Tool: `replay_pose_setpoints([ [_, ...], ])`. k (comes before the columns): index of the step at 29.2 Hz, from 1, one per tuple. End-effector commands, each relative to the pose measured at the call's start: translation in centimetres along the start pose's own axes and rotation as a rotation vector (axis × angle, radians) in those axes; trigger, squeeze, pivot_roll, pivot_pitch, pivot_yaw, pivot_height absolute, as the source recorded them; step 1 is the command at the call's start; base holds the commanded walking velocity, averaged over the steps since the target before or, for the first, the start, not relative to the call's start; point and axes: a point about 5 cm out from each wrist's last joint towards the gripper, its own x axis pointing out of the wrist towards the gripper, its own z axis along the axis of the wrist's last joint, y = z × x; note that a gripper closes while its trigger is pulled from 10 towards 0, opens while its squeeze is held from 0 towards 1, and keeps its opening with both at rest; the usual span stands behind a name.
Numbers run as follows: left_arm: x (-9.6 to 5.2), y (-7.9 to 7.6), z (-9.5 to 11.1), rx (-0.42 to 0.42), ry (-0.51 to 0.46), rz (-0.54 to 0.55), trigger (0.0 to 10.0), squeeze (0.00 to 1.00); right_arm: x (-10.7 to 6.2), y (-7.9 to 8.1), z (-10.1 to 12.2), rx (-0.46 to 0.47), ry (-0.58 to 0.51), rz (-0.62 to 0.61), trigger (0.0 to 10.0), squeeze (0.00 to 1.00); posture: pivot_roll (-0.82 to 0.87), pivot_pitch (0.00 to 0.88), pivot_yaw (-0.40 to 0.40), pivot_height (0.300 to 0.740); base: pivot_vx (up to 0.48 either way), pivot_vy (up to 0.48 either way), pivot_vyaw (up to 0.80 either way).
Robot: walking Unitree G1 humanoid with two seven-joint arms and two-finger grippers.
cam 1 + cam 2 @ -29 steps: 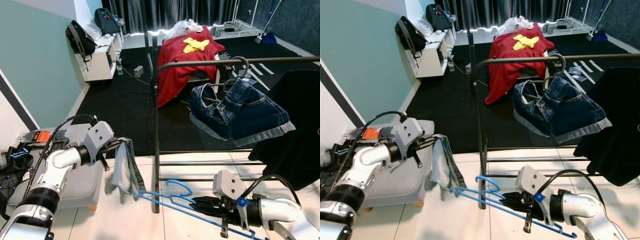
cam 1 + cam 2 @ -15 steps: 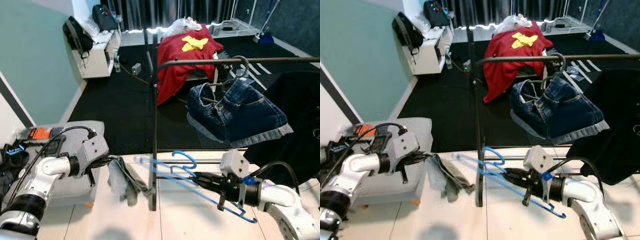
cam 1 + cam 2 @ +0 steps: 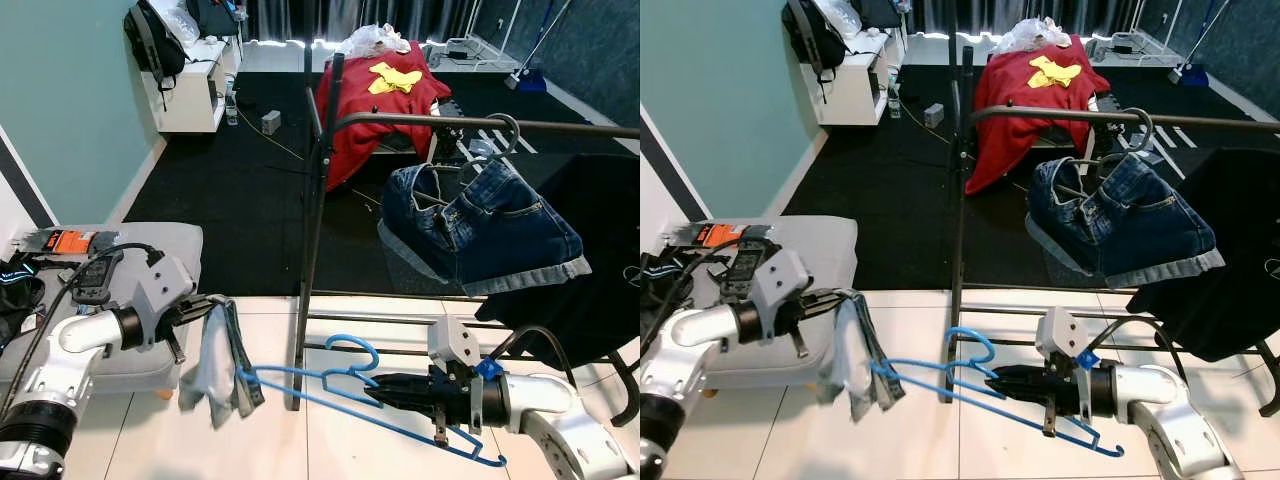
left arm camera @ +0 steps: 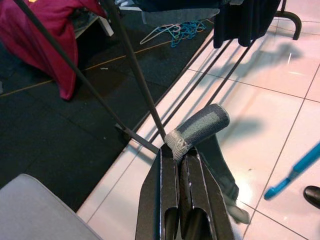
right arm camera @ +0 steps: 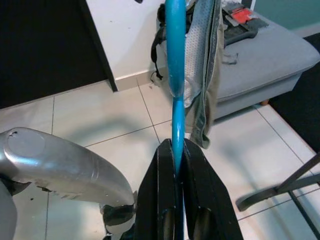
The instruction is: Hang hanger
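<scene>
Currently, your right gripper (image 3: 372, 392) is clamped on the blue hanger (image 3: 330, 381), which lies almost level above the white tile floor (image 3: 260, 450), just in front of the black clothes rack (image 3: 312, 215). In the right wrist view the blue bar (image 5: 175, 75) runs straight out from between the closed fingers (image 5: 162, 200); the actual contact point is hidden between them.

Your left gripper (image 3: 205, 306) is pinched on a grey-blue garment (image 3: 218, 358). In the left wrist view a rolled fold of that fabric (image 4: 197, 131) sits at the tips of the closed fingers (image 4: 169, 185). The cloth hangs down, and its lower edge is still clear of the far tip of the hanger, with a gap between them.

On the rack rail, denim shorts (image 3: 480, 225) hang from a dark hanger, and a black garment (image 3: 590, 260) beside them is cut off at the frame edge. A grey ottoman (image 3: 110, 300) stands near your left arm.
</scene>
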Motion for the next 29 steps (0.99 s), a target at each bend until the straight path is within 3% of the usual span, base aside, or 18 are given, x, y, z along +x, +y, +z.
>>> replay_pose_setpoints([
  [1,-0.5,0.1,0.1,-0.004,-0.007,-0.009,10.0,0.00,0.2,-0.3,0.1,-0.030,-0.024,-0.024,10.0,0.00,-0.02,0.098,-0.004,0.740,0.000,0.000,0.00],
  [7,-0.5,-0.2,0.3,-0.001,-0.006,-0.035,10.0,0.00,0.1,-0.9,1.1,-0.109,-0.062,-0.070,10.0,0.00,-0.02,0.094,0.005,0.740,0.000,0.000,0.00],
  [13,-0.6,-0.2,0.3,0.001,0.004,-0.039,10.0,0.00,-0.4,-0.9,1.7,-0.112,-0.079,-0.078,10.0,0.00,-0.02,0.092,0.011,0.740,0.000,0.000,0.00],
  [16,-0.3,-0.2,0.7,-0.006,-0.016,-0.042,10.0,0.00,-1.3,-1.8,1.9,-0.130,-0.083,-0.146,10.0,0.00,-0.03,0.090,0.016,0.740,0.000,0.000,0.00],
  [29,0.4,-0.8,1.2,-0.023,-0.039,-0.050,10.0,0.00,-1.0,-2.3,2.0,-0.138,-0.094,-0.142,10.0,0.00,-0.02,0.063,0.015,0.740,0.000,0.000,0.00],
])
